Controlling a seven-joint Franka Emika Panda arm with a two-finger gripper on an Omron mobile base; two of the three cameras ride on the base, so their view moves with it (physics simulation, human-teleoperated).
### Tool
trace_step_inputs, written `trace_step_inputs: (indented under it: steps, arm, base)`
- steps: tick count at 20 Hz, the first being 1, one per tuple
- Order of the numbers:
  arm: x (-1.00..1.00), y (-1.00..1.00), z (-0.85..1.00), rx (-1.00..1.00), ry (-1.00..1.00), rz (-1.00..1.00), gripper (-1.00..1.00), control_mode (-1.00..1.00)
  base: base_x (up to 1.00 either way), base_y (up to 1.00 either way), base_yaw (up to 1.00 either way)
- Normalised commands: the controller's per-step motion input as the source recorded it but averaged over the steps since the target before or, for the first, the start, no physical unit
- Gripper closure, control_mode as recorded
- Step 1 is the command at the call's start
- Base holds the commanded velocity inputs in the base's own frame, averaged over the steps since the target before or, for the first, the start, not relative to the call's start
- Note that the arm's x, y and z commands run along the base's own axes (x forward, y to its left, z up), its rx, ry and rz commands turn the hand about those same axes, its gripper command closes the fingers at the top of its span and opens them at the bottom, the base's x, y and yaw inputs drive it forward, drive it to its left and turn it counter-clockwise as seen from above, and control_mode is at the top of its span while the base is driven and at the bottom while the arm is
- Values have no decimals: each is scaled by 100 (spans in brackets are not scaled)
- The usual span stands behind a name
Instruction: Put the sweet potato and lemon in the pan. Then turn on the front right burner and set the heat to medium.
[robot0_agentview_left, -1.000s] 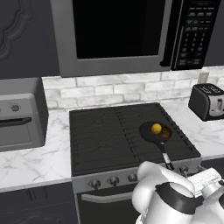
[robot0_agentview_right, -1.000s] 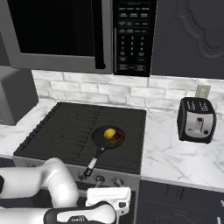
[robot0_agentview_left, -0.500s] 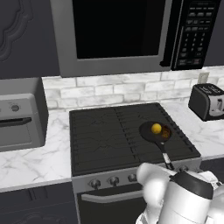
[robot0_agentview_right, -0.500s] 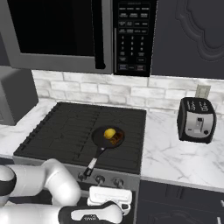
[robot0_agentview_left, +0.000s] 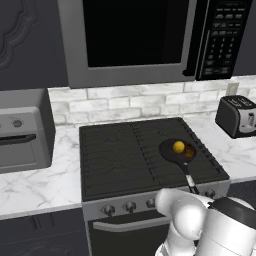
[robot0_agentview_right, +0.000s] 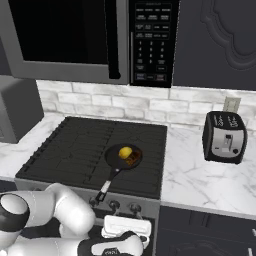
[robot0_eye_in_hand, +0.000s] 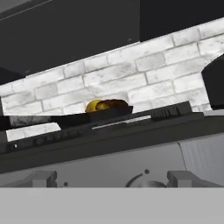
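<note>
On the front right burner (robot0_agentview_left: 192, 165) I see the pan (robot0_agentview_right: 116, 159) holding lemon (robot0_agentview_right: 125, 152) and sweet potato (robot0_agentview_right: 133, 158); gripper (robot0_eye_in_hand: 111, 177) fingers spread wide, empty.

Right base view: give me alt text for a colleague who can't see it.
A small black pan sits on the front right burner of a black gas cooktop, holding a yellow lemon and a brown sweet potato side by side. The white arm bends low before the stove knobs; a toaster stands on the marble counter, right.

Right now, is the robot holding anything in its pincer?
No, nothing. The pincer is open and empty, low in front of the stove knobs. The lemon and sweet potato sit in the pan.
</note>
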Motion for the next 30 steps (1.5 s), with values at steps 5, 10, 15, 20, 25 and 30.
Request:
trace_step_inputs:
  steps: [5, 10, 15, 20, 25, 30]
  arm:
    - [18, -29, -27, 0, 0, 0, -100, -100]
    - [6, -20, -2, 0, 0, -1, -100, -100]
    - [0, 0, -7, 0, 0, 0, -100, -100]
    - [0, 5, -9, 0, 0, 0, -100, -100]
    - [5, 11, -7, 0, 0, 0, -100, -100]
    - [22, 0, -3, 0, 1, 0, -100, -100]
  base:
    - [0, 0, 0]
    - [0, 0, 0]
    - [0, 0, 0]
    - [0, 0, 0]
    - [0, 0, 0]
    - [0, 0, 0]
